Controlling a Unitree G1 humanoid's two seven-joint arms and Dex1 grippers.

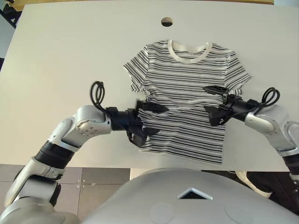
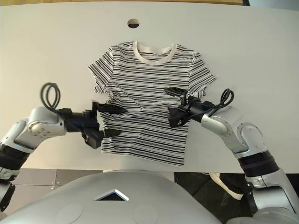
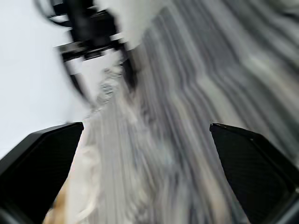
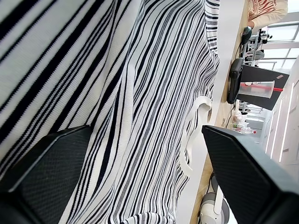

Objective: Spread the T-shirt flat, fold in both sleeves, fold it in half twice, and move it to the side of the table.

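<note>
Black-and-white striped cotton T-shirt (image 1: pixel 187 88) nearly flat mid white tabletop (image 1: pixel 70 51), collar away. Left gripper (image 1: pixel 154 120) and right gripper (image 1: pixel 211 101) at its side edges, jaws apart, empty. Likely finishing the spread; next calls for pinching left sleeve (image 1: pixel 136 70), folding inward.

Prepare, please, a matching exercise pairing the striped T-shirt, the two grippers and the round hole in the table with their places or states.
1. black-and-white striped fabric T-shirt
2. left gripper
3. right gripper
4. small dark round hole in the white table

A. beyond the collar
B. open over the shirt's right-hand part
C. spread flat, collar away from the robot
D. open at the shirt's left-hand edge

Pairs: 1-C, 2-D, 3-B, 4-A
</note>
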